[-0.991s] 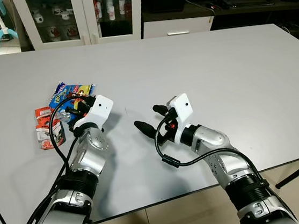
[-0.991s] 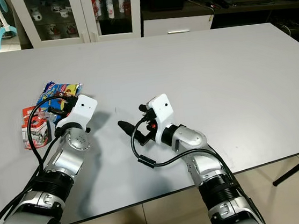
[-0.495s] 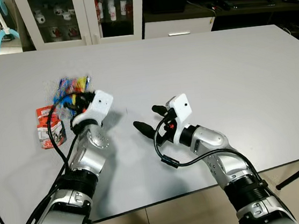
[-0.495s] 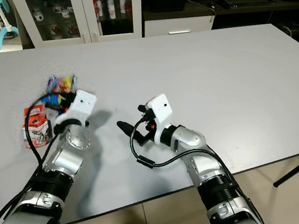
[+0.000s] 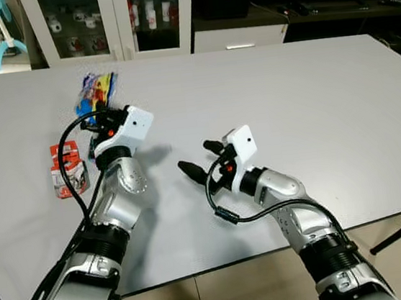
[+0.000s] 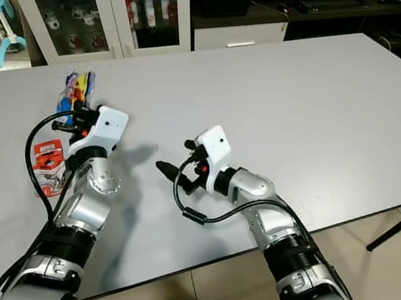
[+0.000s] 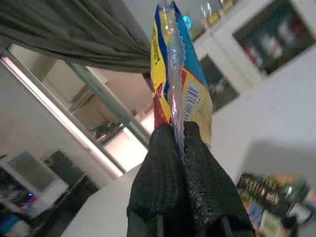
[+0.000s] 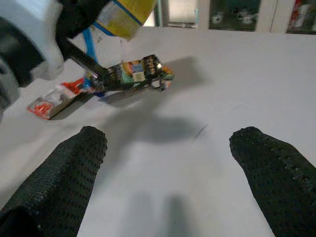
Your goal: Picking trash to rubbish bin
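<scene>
Left claw [image 7: 178, 143] is clenched on the lower edge of a blue, yellow and red snack wrapper [image 5: 97, 91], which stands upright and lifted clear of the white bench [image 5: 310, 94]. A red and white packet [image 5: 68, 168] lies flat on the bench just beside the left forearm, on its outer side. Right claw [image 5: 203, 160] hovers low over the bench centre, fingers [image 8: 79, 163] spread wide and grasping nothing. Glass-fronted white cabinets [image 5: 106, 19] stand beyond the far edge of the bench.
</scene>
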You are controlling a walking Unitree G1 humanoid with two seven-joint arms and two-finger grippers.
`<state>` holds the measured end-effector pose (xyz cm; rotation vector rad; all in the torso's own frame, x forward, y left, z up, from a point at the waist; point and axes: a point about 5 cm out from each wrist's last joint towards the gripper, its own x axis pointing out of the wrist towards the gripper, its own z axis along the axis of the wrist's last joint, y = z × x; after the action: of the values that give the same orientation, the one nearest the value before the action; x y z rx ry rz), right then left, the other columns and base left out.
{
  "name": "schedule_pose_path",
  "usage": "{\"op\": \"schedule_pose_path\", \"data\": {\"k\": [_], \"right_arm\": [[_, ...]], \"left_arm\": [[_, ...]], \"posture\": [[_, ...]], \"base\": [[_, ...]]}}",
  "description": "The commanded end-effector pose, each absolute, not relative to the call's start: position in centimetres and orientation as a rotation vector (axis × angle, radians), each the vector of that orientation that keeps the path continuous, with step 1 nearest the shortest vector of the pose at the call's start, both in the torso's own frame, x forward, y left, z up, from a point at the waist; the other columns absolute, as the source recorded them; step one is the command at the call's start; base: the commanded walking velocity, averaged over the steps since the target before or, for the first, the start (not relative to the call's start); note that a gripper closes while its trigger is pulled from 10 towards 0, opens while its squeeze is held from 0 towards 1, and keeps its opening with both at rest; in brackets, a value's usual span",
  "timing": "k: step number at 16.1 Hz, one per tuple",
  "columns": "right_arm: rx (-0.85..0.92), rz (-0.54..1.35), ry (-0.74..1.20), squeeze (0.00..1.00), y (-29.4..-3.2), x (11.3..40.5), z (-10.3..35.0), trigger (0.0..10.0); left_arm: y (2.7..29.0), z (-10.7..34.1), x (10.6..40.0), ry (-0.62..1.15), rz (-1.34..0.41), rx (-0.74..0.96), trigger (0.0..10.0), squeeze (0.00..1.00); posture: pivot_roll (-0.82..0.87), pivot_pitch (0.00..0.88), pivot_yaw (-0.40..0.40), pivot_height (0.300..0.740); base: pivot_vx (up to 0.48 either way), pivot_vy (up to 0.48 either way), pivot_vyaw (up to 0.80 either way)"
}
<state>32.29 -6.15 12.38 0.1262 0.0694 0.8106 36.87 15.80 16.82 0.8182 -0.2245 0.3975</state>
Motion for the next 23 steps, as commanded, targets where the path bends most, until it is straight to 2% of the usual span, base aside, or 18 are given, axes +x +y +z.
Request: {"op": "schedule_pose_path", "data": {"k": [1,5,9,14,16,19,23], "right_arm": [[0.139,0.771,0.043,0.00,-6.7,32.8,12.9,10.0],[0.152,0.738,0.029,0.00,-6.8,33.3,13.3,10.0],[0.160,0.737,0.024,0.00,-6.9,33.2,13.3,10.0],[0.186,0.697,-0.011,0.00,-7.1,33.6,13.8,10.0],[0.192,0.618,-0.045,0.00,-7.5,34.1,14.3,10.0],[0.247,0.388,-0.096,0.00,-9.2,35.4,15.1,10.0],[0.191,0.166,-0.173,0.00,-11.8,36.2,15.9,10.0]], "left_arm": [[15.1,17.4,36.8,-0.271,0.378,0.750,10.0,0.00],[13.4,16.7,36.5,-0.277,0.232,0.656,10.0,0.00],[12.3,16.9,36.2,-0.326,0.173,0.603,10.0,0.00],[11.9,18.2,35.7,-0.419,0.122,0.417,10.0,0.00],[12.2,18.6,35.6,-0.439,0.133,0.366,10.0,0.00],[12.6,17.8,35.8,-0.378,0.141,0.284,10.0,0.00],[13.1,16.9,35.7,-0.331,0.126,0.239,10.0,0.00]], "posture": [[-0.04,0.021,-0.094,0.740],[-0.04,0.026,-0.092,0.740],[-0.04,0.027,-0.092,0.740],[-0.04,0.027,-0.091,0.740],[-0.04,0.026,-0.089,0.740],[-0.04,0.026,-0.090,0.740],[-0.04,0.029,-0.095,0.740]], "base": [[0.000,0.000,0.00],[0.000,0.000,0.00],[0.000,0.000,0.00],[0.000,0.000,0.00],[0.000,0.000,0.00],[0.000,0.000,0.00],[0.000,0.000,0.00]]}}
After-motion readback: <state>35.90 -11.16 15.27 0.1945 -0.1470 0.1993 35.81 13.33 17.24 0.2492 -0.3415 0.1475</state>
